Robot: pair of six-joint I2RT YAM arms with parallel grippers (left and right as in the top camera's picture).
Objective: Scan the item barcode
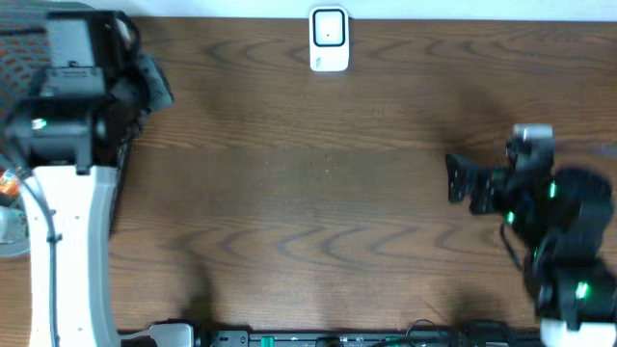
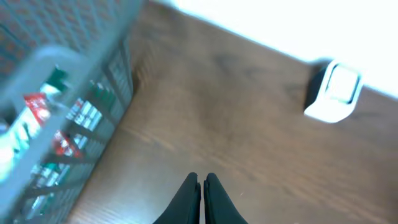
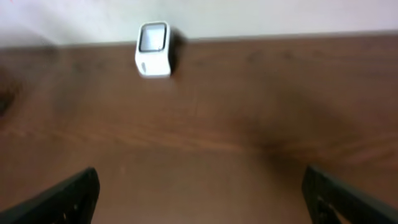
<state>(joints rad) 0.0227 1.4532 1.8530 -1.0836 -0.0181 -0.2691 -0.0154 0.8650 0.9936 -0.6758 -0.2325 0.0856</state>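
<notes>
Scanner [image 1: 328, 39] sits at table [image 1: 318, 193] far edge, open wood in front. Basket [image 2: 56, 93] on the left holds blurry packets [image 2: 46, 109]. Left hand [image 2: 201, 186] pinched closed, right hand [image 3: 200, 180] wide.

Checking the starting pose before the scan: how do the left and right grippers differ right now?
The left gripper is shut, jaws pressed together; the right gripper stands wide open. The left gripper hovers beside the mesh basket; the right gripper is over the wooden table, away from it. Both hold nothing and face the white scanner.

A mock shop checkout bench: wood-grain table [image 1: 318, 193], white scanner [image 1: 328, 39], mesh basket [image 2: 62, 59] of packaged goods.
</notes>
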